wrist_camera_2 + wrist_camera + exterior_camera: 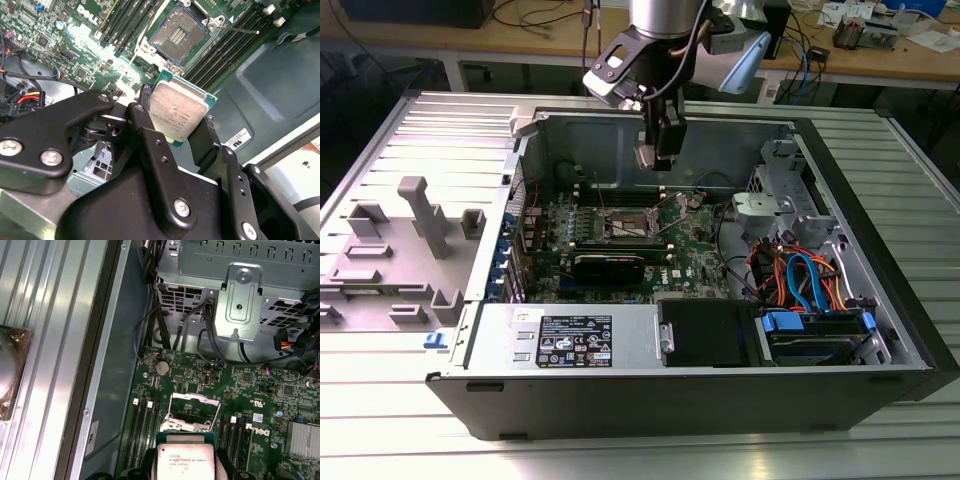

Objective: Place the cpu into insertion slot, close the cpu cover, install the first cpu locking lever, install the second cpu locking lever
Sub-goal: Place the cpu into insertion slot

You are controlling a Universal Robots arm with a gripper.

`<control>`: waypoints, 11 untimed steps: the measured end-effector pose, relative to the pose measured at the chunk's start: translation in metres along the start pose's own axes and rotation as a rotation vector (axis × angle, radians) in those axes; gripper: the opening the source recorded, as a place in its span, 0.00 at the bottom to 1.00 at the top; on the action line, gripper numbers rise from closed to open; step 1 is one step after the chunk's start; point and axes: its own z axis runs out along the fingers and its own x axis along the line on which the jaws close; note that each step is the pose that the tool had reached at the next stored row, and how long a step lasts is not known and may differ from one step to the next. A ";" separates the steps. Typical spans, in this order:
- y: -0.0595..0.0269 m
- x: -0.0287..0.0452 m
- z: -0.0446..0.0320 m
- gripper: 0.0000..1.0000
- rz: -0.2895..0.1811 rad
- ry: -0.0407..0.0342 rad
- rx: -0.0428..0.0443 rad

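Observation:
My gripper [175, 121] is shut on the cpu [177, 111], a small square chip with a dull silver top and green edge, clamped between two black fingers [145, 125]. It hangs well above the green motherboard [695, 245] inside the open computer case. In the exterior view the gripper [658, 155] sits over the board's far part. The insertion slot [177, 32] lies uncovered with its dark pin field showing. In the first wrist view the cpu [186, 460] is just short of the slot [192, 415], and the silver cpu cover [196, 398] appears raised. A thin locking lever [242, 31] sticks out beside the slot.
Long black memory slots [130, 17] flank the socket. A metal drive cage [240, 295] and loose cables [800, 275] fill the case on the exterior view's right. A black heatsink block [610, 265] and the power supply [570, 340] lie nearer the front. Grey fixtures [425, 215] stand outside the case.

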 end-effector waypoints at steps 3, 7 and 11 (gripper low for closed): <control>-0.0037 0.0003 0.0085 0.55 0.018 -0.0027 -0.0003; -0.0072 0.0008 0.0109 0.55 0.018 -0.0032 0.0000; -0.0074 0.0008 0.0117 0.55 0.018 -0.0030 -0.0001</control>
